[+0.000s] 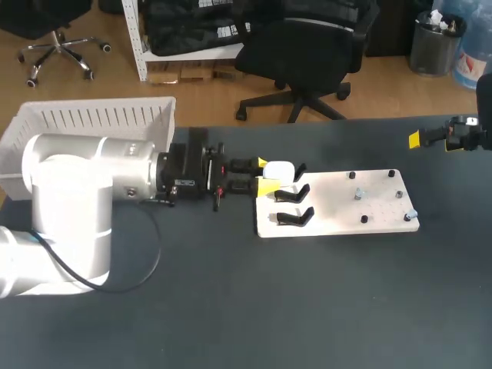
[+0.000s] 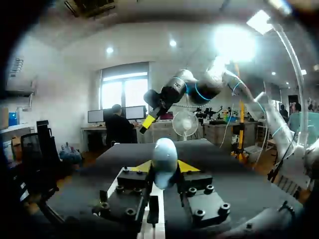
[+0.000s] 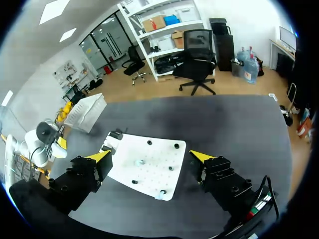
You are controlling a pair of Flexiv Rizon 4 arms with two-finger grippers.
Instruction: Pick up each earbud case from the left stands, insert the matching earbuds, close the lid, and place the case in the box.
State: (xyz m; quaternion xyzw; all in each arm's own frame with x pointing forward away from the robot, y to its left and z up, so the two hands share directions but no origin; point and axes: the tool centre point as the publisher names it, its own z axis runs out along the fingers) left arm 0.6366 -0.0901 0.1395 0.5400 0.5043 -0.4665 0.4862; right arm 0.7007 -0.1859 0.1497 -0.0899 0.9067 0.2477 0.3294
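Earbud case (image 1: 281,171), mid-frame, is pinched by the left gripper (image 1: 265,175); it could be snagged on its stand (image 1: 300,168) if lifted askew. The right gripper (image 3: 149,155) is spread.

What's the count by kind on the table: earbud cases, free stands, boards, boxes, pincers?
earbud case: 1
free black stands: 2
white board: 1
white box: 1
pincers: 2 (left pincer, right pincer)
Total: 7
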